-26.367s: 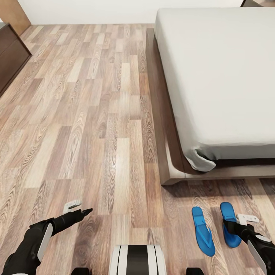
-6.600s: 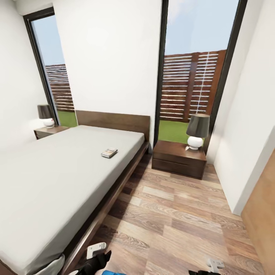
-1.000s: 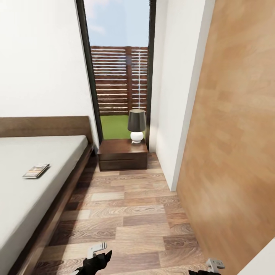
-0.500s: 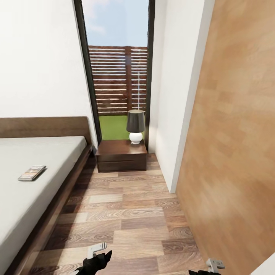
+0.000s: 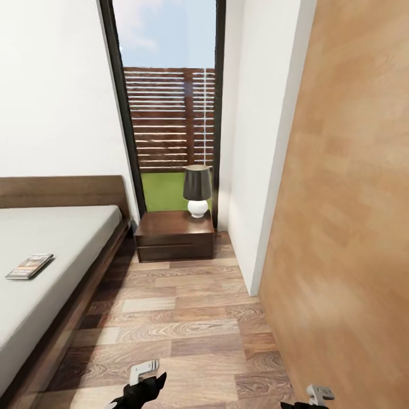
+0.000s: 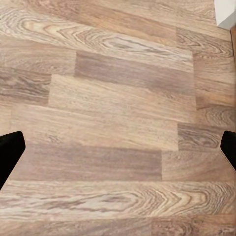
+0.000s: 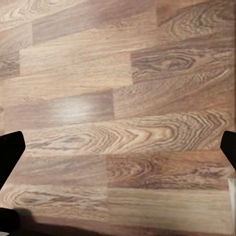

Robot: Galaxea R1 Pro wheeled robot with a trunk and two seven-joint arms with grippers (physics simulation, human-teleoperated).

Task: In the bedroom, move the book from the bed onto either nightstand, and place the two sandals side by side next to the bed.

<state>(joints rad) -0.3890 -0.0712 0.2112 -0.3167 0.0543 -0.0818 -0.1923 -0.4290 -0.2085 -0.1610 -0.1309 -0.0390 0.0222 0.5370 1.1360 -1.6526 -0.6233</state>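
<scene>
The book (image 5: 29, 266) lies flat on the off-white mattress of the bed (image 5: 57, 238) at the left of the head view. Past the bed's headboard stands the dark nightstand (image 5: 175, 234), below the tall window. My left gripper (image 5: 146, 379) hangs low over the plank floor, far from the book. In the left wrist view that gripper (image 6: 118, 152) is open, with bare floor between its black fingers (image 6: 10, 152). My right gripper (image 5: 312, 399) peeks in at the picture's lower edge. It too is open (image 7: 118, 152) over bare planks. The sandals are out of view.
A lamp (image 5: 197, 190) with a dark shade and white base stands on the nightstand's right half. A large brown wooden door (image 5: 352, 227) takes up the right side, beside a white wall corner (image 5: 255, 227). A strip of floor (image 5: 182, 318) runs between bed and door.
The whole picture has slid left and the nightstand looks a little nearer, so the camera has moved. Both grippers keep their places and stay open.
</scene>
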